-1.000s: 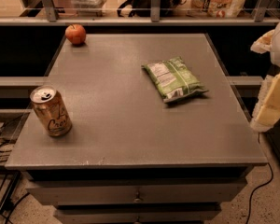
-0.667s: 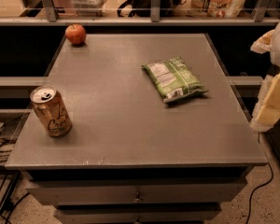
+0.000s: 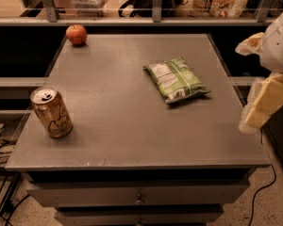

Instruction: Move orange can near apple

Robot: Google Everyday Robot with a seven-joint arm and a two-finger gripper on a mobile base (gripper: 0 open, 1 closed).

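Grey table (image 3: 132, 126) in play: orange can (image 3: 52, 113) upright at its near-left corner, apple (image 3: 76, 34) well apart at its far-left corner, tool (image 3: 265, 103) hanging off its right edge (grip width: fully open), so it's approach time and next, I'd say, comes a reach across to the can.

The robot's pale padded hand (image 3: 264, 105) is held just off the right edge of the flat grey square worktop (image 3: 132, 140), towards its front. The flat green foil chip bag (image 3: 175, 79) is laid on the worktop near the hand, to its left and slightly farther back. The small orange-tan aluminium can (image 3: 51, 112) is stood upright far to the hand's left, by the front left edge. The small round red apple (image 3: 76, 34) is set at the far left corner, well behind the can and farthest from the hand.
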